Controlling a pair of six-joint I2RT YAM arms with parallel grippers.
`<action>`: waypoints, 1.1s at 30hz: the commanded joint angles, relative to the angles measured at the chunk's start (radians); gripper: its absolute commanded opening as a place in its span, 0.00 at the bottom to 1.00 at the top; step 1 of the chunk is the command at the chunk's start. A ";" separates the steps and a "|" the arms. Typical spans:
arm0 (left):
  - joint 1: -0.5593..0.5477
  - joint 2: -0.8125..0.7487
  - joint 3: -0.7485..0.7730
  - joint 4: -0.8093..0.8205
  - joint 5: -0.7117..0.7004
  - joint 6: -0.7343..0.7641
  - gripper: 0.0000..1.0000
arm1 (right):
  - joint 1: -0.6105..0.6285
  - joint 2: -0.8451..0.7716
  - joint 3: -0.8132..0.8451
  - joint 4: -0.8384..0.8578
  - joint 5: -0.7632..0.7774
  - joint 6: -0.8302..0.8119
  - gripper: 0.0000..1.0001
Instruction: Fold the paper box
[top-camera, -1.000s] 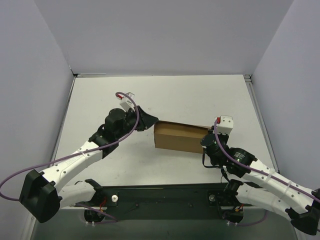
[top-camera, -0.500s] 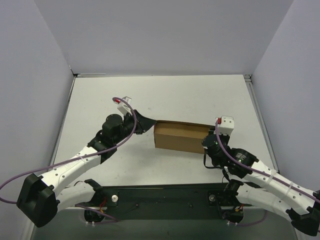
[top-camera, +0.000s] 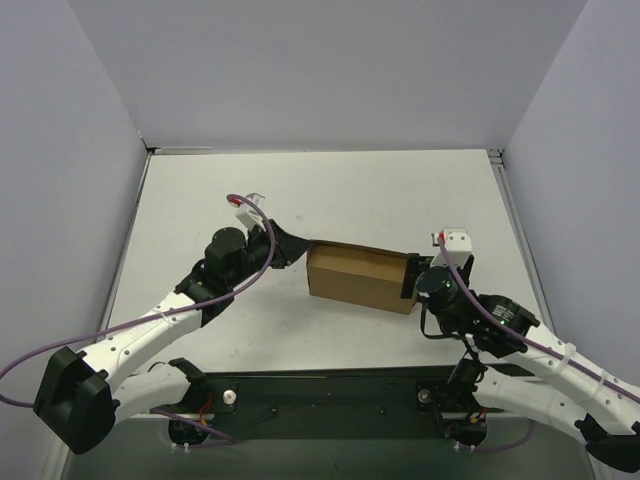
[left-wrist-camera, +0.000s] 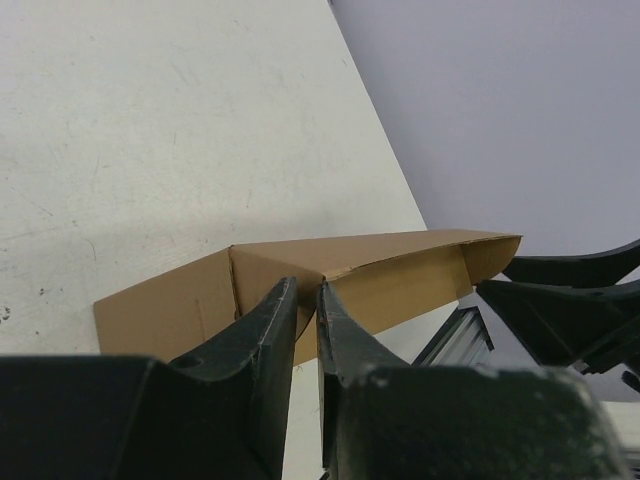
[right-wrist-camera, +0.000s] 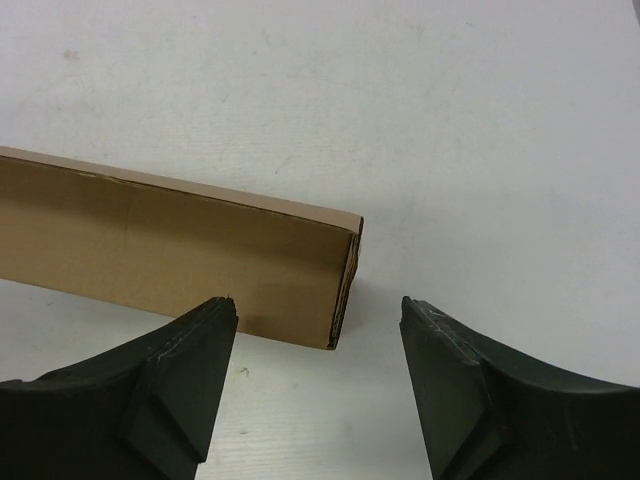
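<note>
The paper box (top-camera: 360, 278), brown cardboard, is held in the air above the middle of the worktop (top-camera: 350, 190), its long side roughly along the near edge. The left end effector (left-wrist-camera: 308, 300) is nearly pressed together, pinching the box's left-end wall. The right end effector (right-wrist-camera: 318, 305) is spread wide, straddling the right end without contact.

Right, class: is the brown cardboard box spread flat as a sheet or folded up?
Folded up: the plain brown cardboard box stands as a long rectangular block with upright walls and square corners.
</note>
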 joint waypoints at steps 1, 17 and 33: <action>0.004 0.040 -0.006 -0.206 -0.013 0.078 0.23 | 0.003 -0.014 0.126 -0.107 -0.028 0.011 0.69; 0.002 0.043 0.013 -0.225 0.004 0.118 0.23 | -0.585 -0.026 0.087 0.093 -0.708 0.101 0.63; -0.009 0.047 0.023 -0.229 0.000 0.130 0.23 | -0.605 -0.171 -0.085 0.150 -0.686 0.272 0.39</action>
